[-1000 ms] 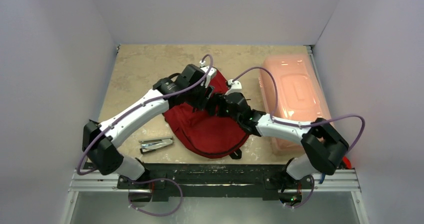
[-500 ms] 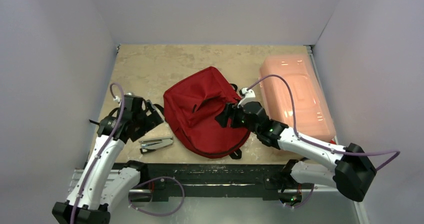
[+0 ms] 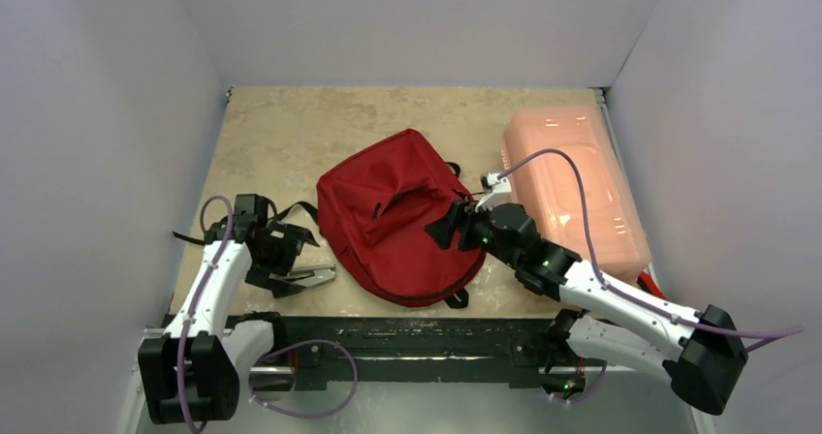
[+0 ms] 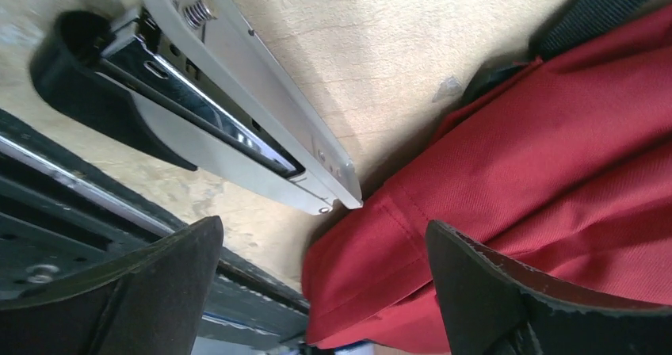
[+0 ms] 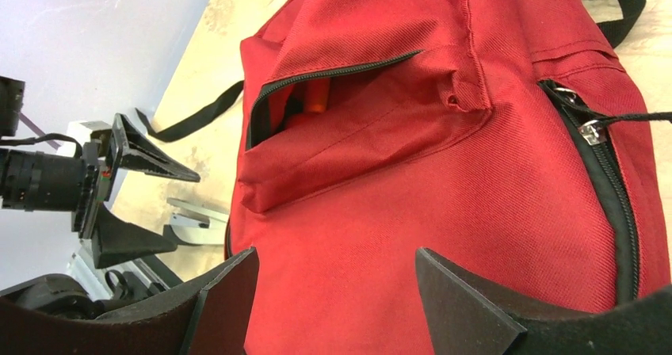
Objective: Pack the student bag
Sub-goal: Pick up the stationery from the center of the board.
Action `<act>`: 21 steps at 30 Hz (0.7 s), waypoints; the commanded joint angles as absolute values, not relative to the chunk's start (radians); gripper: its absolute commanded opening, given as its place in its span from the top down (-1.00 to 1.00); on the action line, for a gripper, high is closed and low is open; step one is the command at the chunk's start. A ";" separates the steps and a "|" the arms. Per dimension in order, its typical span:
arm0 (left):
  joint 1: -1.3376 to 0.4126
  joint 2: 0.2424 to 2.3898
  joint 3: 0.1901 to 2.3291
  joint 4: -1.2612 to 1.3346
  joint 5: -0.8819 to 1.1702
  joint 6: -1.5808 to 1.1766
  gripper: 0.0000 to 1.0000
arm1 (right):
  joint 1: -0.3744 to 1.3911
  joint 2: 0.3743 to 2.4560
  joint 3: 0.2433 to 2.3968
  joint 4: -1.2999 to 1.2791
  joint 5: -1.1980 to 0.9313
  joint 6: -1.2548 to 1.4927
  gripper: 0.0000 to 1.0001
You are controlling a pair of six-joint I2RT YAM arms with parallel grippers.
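Note:
The student bag [image 3: 397,223], a dark red backpack, lies flat mid-table. Its front pocket [image 5: 349,109] is unzipped and gaping, with something orange [image 5: 317,93] inside. A silver and black stapler [image 3: 302,280] lies on the table left of the bag's near edge and shows close up in the left wrist view [image 4: 238,109]. My left gripper [image 3: 296,255] is open and empty just above the stapler, beside the bag [image 4: 555,149]. My right gripper [image 3: 441,229] is open and empty over the bag's right side, its jaws spread above the red fabric [image 5: 337,256].
A pale pink translucent plastic box [image 3: 572,182] stands at the right, close to the bag. A black strap [image 3: 291,211] trails left from the bag. The black rail [image 3: 417,337] runs along the near edge. White walls close in the table.
My left arm has pulled back from the bag's top to the near left and now sits over the stapler. My right gripper has drawn back slightly to the right. The pocket stays open.

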State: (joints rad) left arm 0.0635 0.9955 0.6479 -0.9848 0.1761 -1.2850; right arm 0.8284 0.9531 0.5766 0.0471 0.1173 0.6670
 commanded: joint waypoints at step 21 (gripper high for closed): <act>-0.077 0.821 1.215 -1.111 -0.529 -0.772 -0.97 | 1.239 1.736 1.158 0.384 -0.106 -0.362 -0.52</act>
State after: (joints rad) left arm -0.0219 0.7876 1.1820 -1.0882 -0.4374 -0.9436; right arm 1.2373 1.5795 1.0073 0.3290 -0.0261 -0.1062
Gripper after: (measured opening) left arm 0.977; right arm 0.787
